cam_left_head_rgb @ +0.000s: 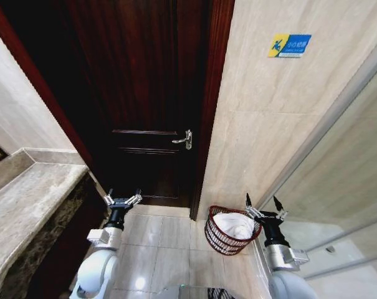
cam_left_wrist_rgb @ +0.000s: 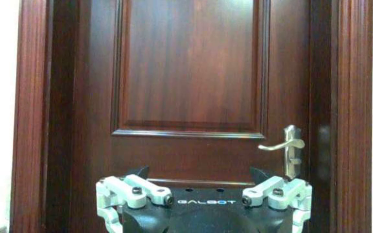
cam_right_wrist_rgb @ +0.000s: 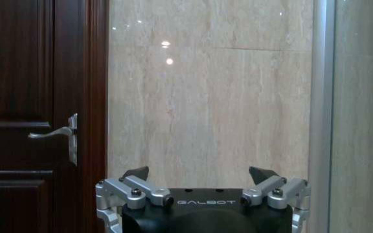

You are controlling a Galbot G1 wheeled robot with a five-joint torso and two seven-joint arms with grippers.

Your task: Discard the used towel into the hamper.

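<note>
The hamper (cam_left_head_rgb: 228,242), a small round dark reddish-brown basket, stands on the tiled floor against the beige wall right of the door. A white towel (cam_left_head_rgb: 233,225) lies inside it. My right gripper (cam_left_head_rgb: 263,205) is open and empty just to the right of the hamper, held at about rim height; the right wrist view shows it (cam_right_wrist_rgb: 199,174) facing the marble wall. Over at the left, my left gripper (cam_left_head_rgb: 123,197) is open and empty in front of the door, and it (cam_left_wrist_rgb: 199,173) points at the door panel in the left wrist view.
A closed dark wooden door (cam_left_head_rgb: 144,93) with a silver lever handle (cam_left_head_rgb: 184,141) fills the middle. A stone counter (cam_left_head_rgb: 26,199) runs along the left. A glass partition with a metal frame (cam_left_head_rgb: 338,106) stands on the right. The floor tiles (cam_left_head_rgb: 169,249) lie between my arms.
</note>
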